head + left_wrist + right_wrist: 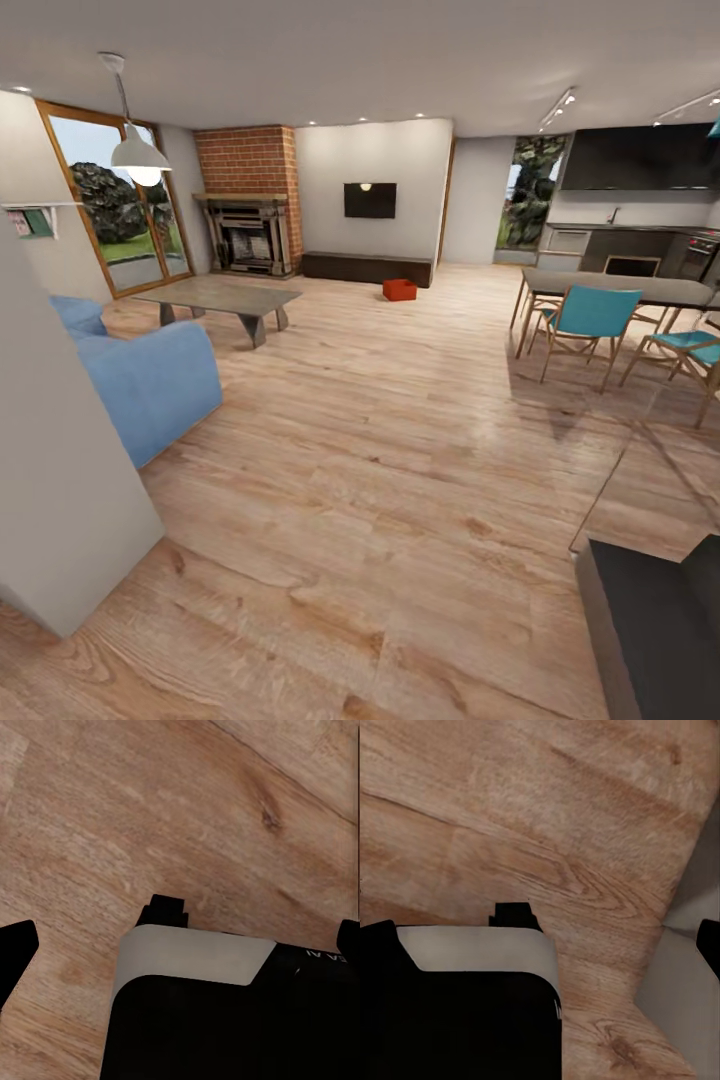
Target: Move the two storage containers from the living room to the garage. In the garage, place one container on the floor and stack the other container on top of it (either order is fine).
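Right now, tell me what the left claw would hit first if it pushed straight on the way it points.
Probably the wood floor: the left claw looks along its fingers at bare planks with nothing between, though depth is unclear.

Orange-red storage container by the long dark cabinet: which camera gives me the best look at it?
The head view. The orange-red storage container sits far off on the light wood plank floor, before the long low dark cabinet. Both wrist views face floor planks, not the container.
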